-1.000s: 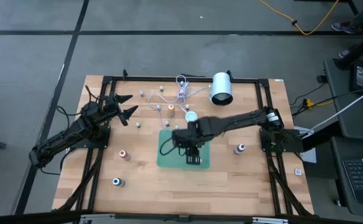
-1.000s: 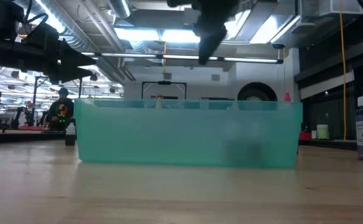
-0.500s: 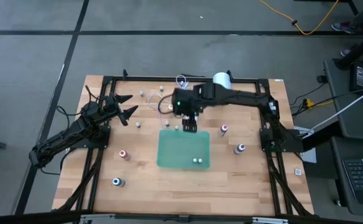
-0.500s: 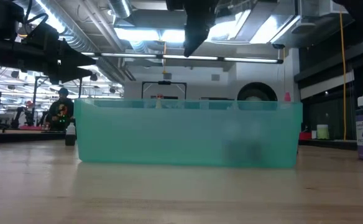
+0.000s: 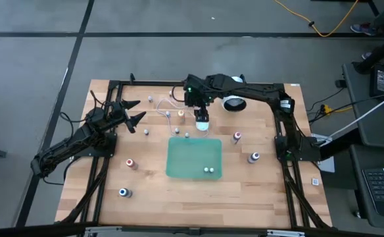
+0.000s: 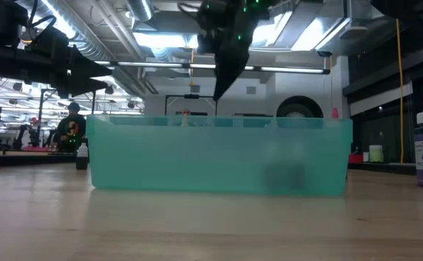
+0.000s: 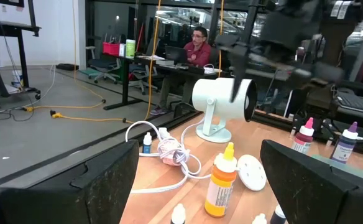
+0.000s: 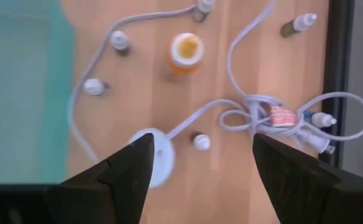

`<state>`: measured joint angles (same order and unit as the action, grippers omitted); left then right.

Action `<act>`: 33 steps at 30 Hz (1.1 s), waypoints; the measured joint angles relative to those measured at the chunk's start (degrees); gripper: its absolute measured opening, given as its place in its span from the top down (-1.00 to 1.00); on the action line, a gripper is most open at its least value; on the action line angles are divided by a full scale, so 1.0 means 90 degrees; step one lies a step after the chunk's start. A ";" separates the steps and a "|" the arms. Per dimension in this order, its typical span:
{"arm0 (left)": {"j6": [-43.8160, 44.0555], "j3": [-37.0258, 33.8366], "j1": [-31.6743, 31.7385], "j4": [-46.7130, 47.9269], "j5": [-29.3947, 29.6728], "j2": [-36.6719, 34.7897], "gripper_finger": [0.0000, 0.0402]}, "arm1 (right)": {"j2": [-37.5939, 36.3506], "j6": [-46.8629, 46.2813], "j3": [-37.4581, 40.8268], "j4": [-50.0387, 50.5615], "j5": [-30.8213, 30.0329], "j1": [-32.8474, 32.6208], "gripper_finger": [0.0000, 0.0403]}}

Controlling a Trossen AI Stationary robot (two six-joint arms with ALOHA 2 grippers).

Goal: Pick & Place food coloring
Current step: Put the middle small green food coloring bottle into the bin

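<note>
Right gripper [image 5: 200, 116]: jaws spread, empty, above far counter behind tray [image 5: 193, 158] | nearest bottle: small, white-capped, upright, below the jaws beside white disc | other bottles scattered; two in tray | Left gripper [image 5: 134, 113]: jaws spread, idle at left edge, farther.

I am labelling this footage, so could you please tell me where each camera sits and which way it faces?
High view: overhead, straight down on the table; both arms show.
Low view: at tabletop height, level across the green tray; the right gripper hangs above.
Left wrist view: on the waiting left arm, facing the orange bottle; its open fingers show.
Right wrist view: facing down; open fingers show.
Shared: both wrist views see the orange bottle and white disc.
</note>
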<state>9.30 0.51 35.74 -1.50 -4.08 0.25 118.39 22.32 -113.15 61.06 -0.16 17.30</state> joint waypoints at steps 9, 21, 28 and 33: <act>0.0000 0.0000 0.0000 0.0000 0.0000 0.0000 -0.66 | -0.0006 0.0233 0.1051 -0.1019 0.0223 0.0585 -0.36; 0.0000 0.0000 -0.0001 0.0000 -0.0002 0.0000 -0.66 | 0.0100 0.0400 0.1960 -0.1966 0.0279 0.0680 -0.36; 0.0000 0.0000 0.0001 0.0000 -0.0001 0.0000 -0.66 | 0.0368 0.0392 0.1965 -0.2071 0.0337 0.0690 -0.36; 0.0000 0.0000 -0.0001 0.0000 0.0000 0.0000 -0.66 | 0.0531 0.0395 0.1965 -0.2077 0.0337 0.0692 -0.36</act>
<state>9.30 0.51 35.73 -1.50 -4.08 0.25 123.17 25.87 -95.46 42.37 2.87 23.53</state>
